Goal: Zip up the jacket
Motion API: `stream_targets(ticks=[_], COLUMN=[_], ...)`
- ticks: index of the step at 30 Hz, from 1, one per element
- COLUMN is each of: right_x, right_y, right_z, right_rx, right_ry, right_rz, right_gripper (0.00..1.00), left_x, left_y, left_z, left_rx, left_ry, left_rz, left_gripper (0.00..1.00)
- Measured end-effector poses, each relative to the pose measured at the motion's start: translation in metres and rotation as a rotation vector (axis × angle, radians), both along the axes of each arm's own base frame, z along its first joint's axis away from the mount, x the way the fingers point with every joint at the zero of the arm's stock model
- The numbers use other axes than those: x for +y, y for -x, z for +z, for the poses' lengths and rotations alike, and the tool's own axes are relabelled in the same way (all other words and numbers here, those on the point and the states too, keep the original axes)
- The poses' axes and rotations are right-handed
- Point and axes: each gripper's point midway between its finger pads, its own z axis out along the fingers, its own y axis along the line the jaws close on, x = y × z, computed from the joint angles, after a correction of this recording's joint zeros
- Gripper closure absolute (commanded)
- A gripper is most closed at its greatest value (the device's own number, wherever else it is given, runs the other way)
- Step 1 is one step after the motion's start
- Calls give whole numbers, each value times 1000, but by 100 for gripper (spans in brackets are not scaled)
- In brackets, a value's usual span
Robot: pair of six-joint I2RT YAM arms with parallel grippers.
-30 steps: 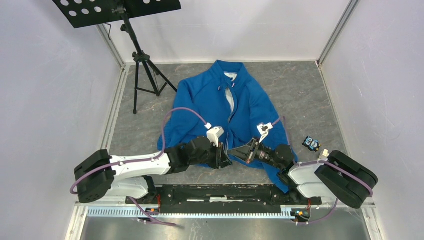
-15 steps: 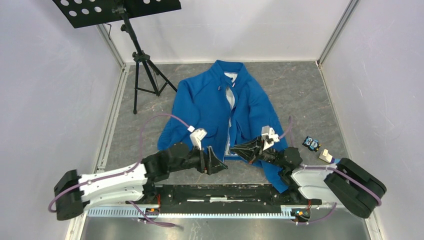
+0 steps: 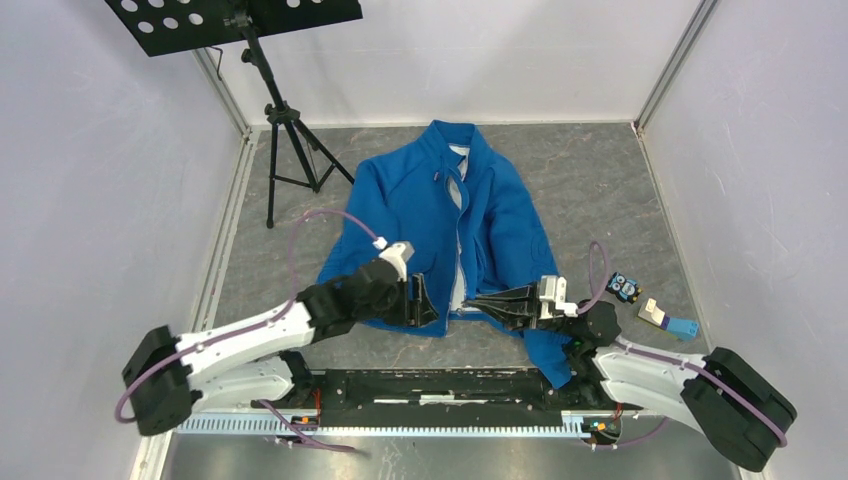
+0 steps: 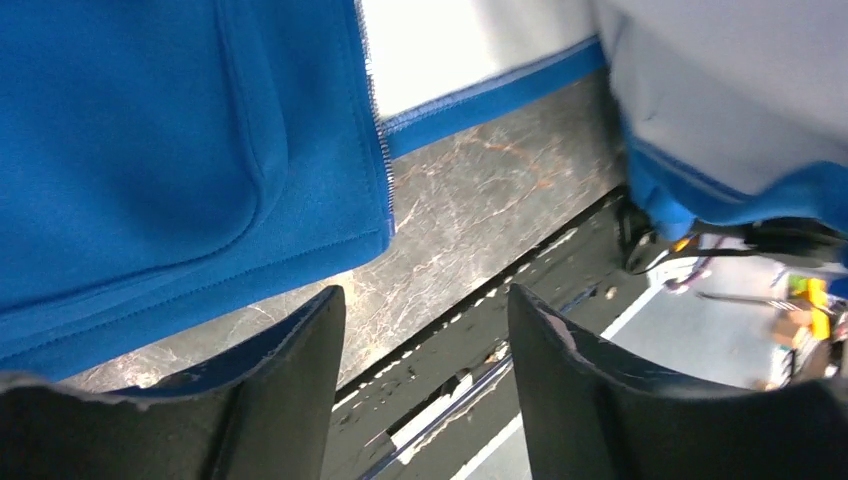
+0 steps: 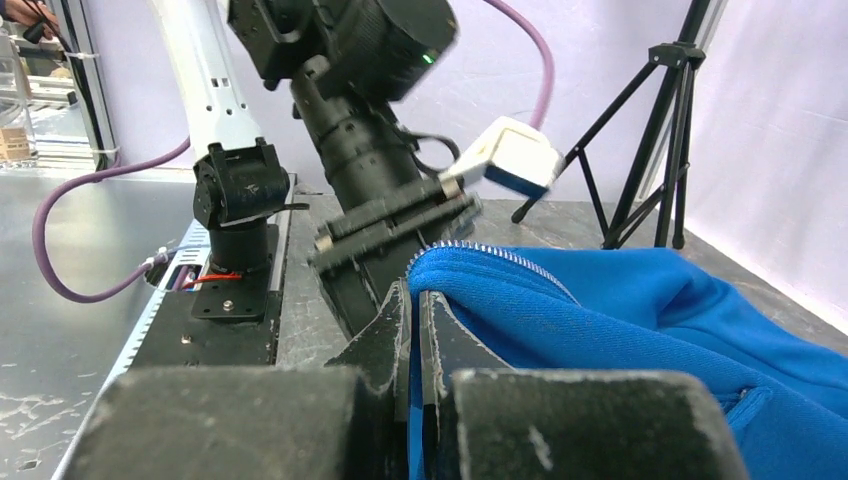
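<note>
The jacket [image 3: 400, 195] lay mid-table, collar toward the far edge, zipper running back to the near edge. There the right gripper [image 5: 412, 300] was clamped on one hem corner [image 5: 445, 265]; the left gripper [image 4: 425, 305], jaws apart, hung just beside the other front's zipper end [image 4: 388, 225]. A second earlier they sat closer together.

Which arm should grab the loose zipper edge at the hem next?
Left. The left claw is open and sits just off the jacket's loose hem corner, with the zipper teeth in view. The right claw is shut on the other front edge, so it's busy.
</note>
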Motion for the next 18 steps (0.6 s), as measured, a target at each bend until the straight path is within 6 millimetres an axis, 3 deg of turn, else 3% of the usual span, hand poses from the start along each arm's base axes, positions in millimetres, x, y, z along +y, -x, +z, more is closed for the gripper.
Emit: stream_targets(ticks=[4,12,18], right_x=[-3,-17,-21], right_y=[-5,-17,-25], right_z=[0,13,8], right_rx=[-2,-15,7], right_ry=[6,-25,-14], right_rz=[-40,-160,-209], right_gripper=[100,100,100], left_x=[-14,-30,-41], left_y=[-2,-10,-17], left_z=[-24,-59,-80], left_rx=[90,165,153], left_ry=[-123,-332,-491], left_rz=[-59,-138,-172], left_gripper=[44,45,49])
